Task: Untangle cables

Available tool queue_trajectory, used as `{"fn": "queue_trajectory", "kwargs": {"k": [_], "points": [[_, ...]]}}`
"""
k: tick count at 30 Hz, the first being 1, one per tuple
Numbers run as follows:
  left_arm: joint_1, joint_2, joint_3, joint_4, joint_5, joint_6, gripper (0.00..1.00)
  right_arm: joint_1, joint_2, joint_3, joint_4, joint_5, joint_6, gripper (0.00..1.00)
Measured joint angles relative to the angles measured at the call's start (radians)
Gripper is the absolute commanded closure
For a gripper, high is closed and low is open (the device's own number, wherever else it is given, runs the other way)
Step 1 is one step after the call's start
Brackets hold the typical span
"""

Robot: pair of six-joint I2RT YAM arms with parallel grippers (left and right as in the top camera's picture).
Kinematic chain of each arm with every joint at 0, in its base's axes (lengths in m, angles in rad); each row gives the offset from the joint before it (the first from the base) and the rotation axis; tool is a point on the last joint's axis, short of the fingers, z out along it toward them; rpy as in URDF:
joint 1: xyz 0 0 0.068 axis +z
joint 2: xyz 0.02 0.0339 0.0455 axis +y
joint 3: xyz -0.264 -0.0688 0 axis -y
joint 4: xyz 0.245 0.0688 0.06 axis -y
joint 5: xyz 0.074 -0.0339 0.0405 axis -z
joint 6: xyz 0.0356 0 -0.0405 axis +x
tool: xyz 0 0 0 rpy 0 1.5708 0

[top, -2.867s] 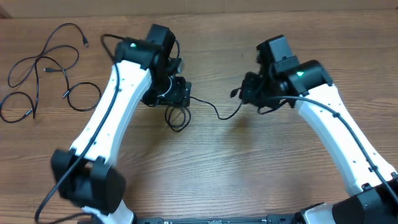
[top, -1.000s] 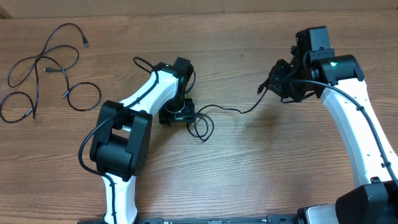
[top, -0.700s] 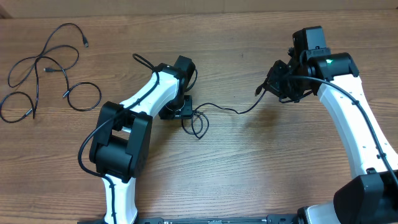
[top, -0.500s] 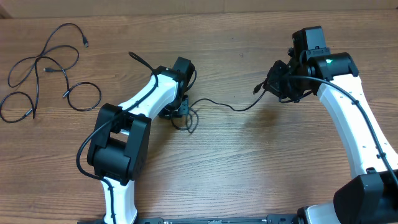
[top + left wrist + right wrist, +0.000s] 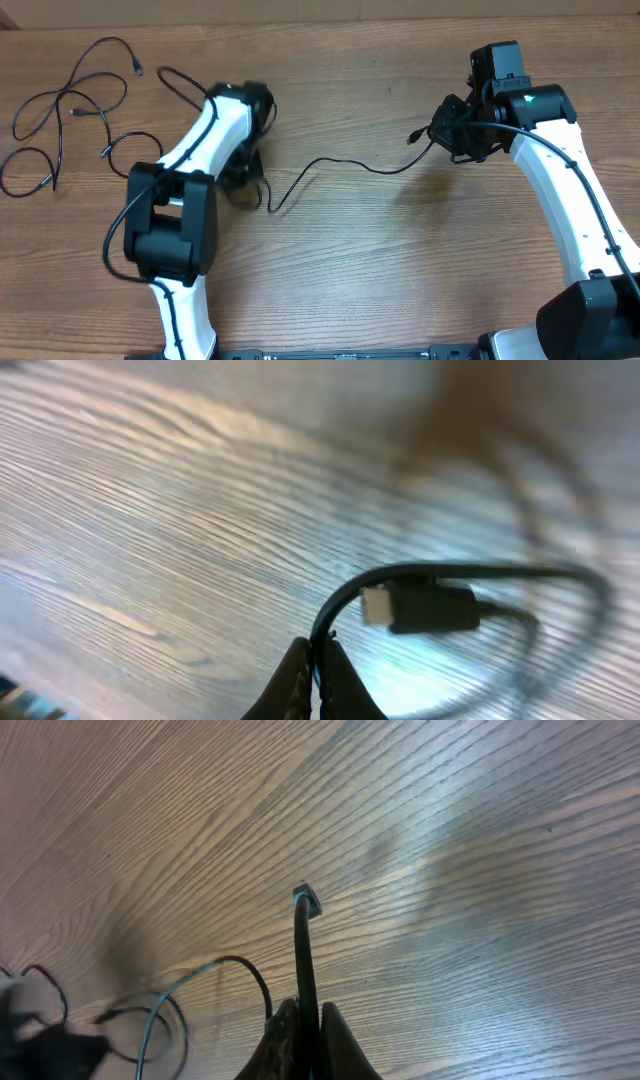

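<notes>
Left end effector (image 5: 314, 665) pinched closed on black cable (image 5: 303, 955) beside its plug (image 5: 430, 608). Right end effector (image 5: 305, 1020) grips the other end; cable runs slack between them over worktop (image 5: 350, 270).

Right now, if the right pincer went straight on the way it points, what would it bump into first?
Probably the wooden table. The right pincer is shut on a cable whose plug sticks out ahead, so that plug would touch the wood first; depth is hard to judge.
</notes>
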Motion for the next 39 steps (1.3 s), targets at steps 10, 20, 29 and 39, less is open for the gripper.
{"fn": "queue_trajectory", "kwargs": {"k": [10, 20, 29, 39], "points": [[-0.002, -0.444, 0.13, 0.008, 0.15, -0.003, 0.95, 0.0, 0.0, 0.0, 0.0, 0.009, 0.0, 0.95], [-0.016, -0.473, 0.099, 0.057, 0.222, -0.004, 0.2, 0.0, 0.0, 0.0, 0.0, 0.01, 0.0, 0.95], [-0.061, -0.077, 0.068, 0.168, 0.263, 0.02, 0.18, 0.0, 0.0, 0.0, -0.001, 0.01, -0.001, 0.95], [-0.061, 0.098, 0.062, 0.254, 0.268, 0.032, 0.25, 0.0, 0.001, 0.0, 0.003, 0.011, 0.0, 0.95]]}}
